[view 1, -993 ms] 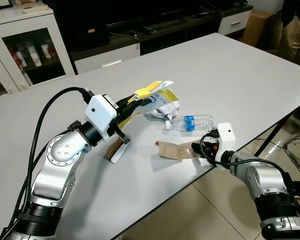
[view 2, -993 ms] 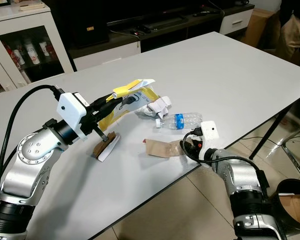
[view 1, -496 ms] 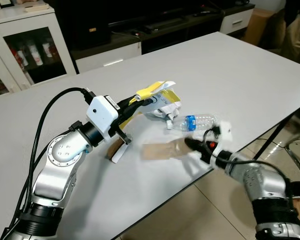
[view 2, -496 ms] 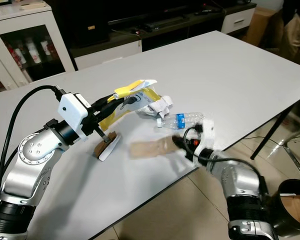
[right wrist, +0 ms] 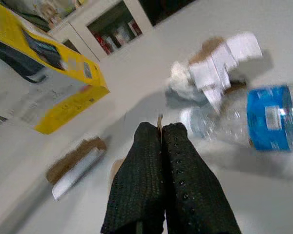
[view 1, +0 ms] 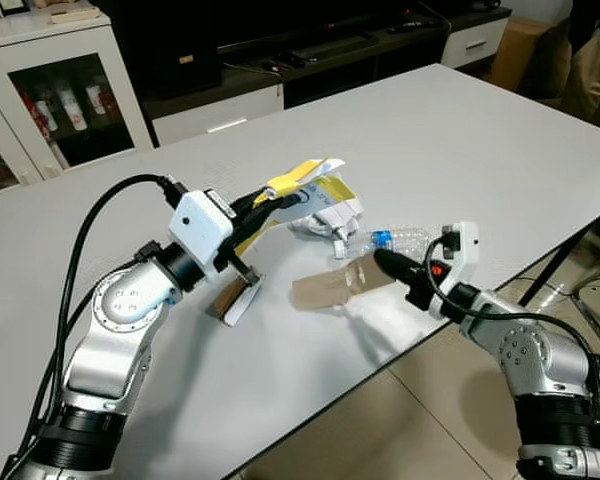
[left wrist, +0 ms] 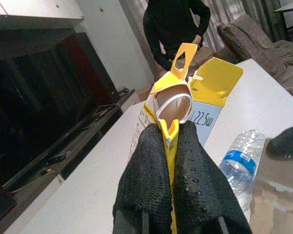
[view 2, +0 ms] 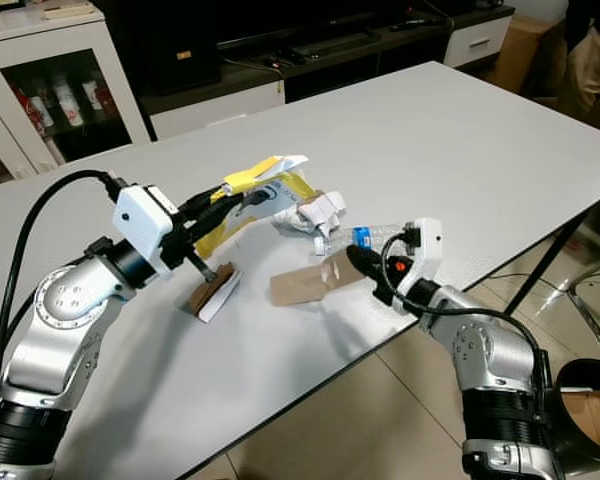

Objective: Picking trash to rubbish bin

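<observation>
My left gripper (view 1: 272,204) is shut on a flap of an open yellow carton (view 1: 315,186), holding it up over the middle of the white table (view 1: 480,140); its fingers (left wrist: 190,165) pinch the yellow flap. My right gripper (view 1: 385,264) is shut on one end of a flat brown paper piece (view 1: 330,289), which hangs tilted just above the table near the front edge. Behind it lie a clear plastic bottle (view 1: 405,239) with a blue label and crumpled white paper (view 1: 332,214). A small brown and white scrap (view 1: 235,297) lies under the left arm.
The table's front edge runs close below the right arm. A dark bin (view 2: 583,400) stands on the tiled floor at the lower right. A white glass-door cabinet (view 1: 60,95) and a dark TV unit stand behind the table. A person in black (left wrist: 173,22) stands beyond it.
My right gripper has lifted the brown paper piece off the table and swung up and toward the bottle. The left arm with the yellow carton has stayed where it was.
</observation>
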Tool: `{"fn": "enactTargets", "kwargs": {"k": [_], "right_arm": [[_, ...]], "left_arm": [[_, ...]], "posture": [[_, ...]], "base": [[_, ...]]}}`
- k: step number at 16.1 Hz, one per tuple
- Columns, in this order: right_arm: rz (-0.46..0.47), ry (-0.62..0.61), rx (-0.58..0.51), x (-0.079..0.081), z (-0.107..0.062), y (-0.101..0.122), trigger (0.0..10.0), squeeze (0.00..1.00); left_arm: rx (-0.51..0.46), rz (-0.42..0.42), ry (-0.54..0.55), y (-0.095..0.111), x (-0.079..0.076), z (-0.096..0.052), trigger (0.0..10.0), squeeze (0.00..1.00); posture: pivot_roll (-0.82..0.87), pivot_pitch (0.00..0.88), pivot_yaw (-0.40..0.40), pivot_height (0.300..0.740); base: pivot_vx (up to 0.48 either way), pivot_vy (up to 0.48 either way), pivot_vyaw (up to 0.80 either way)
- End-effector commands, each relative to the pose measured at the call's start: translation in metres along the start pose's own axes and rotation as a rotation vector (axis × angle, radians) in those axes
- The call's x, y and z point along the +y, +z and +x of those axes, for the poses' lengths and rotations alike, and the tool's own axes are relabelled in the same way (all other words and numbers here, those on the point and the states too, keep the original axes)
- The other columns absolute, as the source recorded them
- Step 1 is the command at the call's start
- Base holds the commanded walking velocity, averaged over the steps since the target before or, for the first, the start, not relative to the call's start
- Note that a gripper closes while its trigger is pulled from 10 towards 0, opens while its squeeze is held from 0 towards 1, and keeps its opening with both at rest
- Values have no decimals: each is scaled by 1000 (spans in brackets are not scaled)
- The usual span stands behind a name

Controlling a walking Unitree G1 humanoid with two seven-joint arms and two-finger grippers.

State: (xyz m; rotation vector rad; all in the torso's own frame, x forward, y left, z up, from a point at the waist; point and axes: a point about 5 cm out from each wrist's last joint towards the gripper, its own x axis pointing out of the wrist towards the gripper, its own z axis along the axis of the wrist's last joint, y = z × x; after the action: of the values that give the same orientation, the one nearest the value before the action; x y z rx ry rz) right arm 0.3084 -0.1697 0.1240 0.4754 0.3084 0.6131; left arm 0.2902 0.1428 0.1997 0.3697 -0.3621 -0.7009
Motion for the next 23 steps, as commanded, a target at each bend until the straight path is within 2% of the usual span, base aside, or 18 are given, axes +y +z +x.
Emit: {"fn": "enactTargets", "kwargs": {"k": [1,2,5,6,8,9,10,11,12,13,14,16,17,19,21,23], "right_arm": [[-17,29,-47,6,-2,13,0,0],[-66,27,-103,8,-4,21,0,0],[-257,-50,-272,23,-10,45,0,0],[-302,-70,-343,33,-13,51,0,0],[-389,-110,-403,41,-17,55,0,0],[-492,-145,-478,51,-20,60,0,0],[-557,-175,-525,57,-21,63,0,0],[-582,-186,-539,59,-22,64,0,0],[-688,-217,-526,63,-20,61,0,0],[-748,-228,-514,64,-19,59,0,0],[-832,-306,-553,67,-21,61,0,0],[-917,-446,-645,73,-29,72,392,0],[-983,-533,-678,77,-33,78,10000,0],[-1022,-545,-641,77,-30,73,10000,0],[-1032,-570,-569,70,-27,61,10000,0],[-992,-594,-539,67,-26,55,10000,0]], "left_arm": [[-11,21,22,3,6,1,0,0],[-9,23,24,3,5,1,0,0],[18,-3,125,-2,12,-6,0,0],[28,-11,165,-4,15,-11,0,0],[25,-34,215,-4,19,-16,0,0],[9,-112,302,-3,25,-20,0,0],[-2,-204,375,-5,27,-22,0,0],[-4,-241,400,-6,28,-22,0,0],[-11,-326,437,-8,25,-20,0,0],[-11,-357,438,-9,21,-18,0,0],[-22,-393,415,-7,11,-9,0,0],[-32,-494,467,-4,8,-2,0,0],[36,-498,480,-9,9,-3,10000,0],[80,-453,473,-10,9,-5,10000,0],[172,-340,398,-13,4,-8,10000,0],[239,-357,408,-17,3,-11,10000,0]], "posture": [[-65,0,27,740],[-65,0,27,740],[-74,0,24,740],[-76,0,24,740],[-79,0,25,740],[-80,0,26,740],[-80,0,26,740],[-78,0,27,740],[-77,0,25,740],[-71,0,21,740],[-70,0,18,740],[-76,0,21,740],[-75,0,19,740],[-75,0,16,740],[-76,0,16,740],[-82,0,16,740]], "base": [[0,0,0],[0,0,0],[0,0,0],[0,0,0],[0,0,0],[0,0,0],[0,0,0],[0,0,0],[0,0,0],[0,0,0],[0,0,0],[0,0,0],[0,0,0],[0,0,0],[0,0,0],[0,0,-400]]}}
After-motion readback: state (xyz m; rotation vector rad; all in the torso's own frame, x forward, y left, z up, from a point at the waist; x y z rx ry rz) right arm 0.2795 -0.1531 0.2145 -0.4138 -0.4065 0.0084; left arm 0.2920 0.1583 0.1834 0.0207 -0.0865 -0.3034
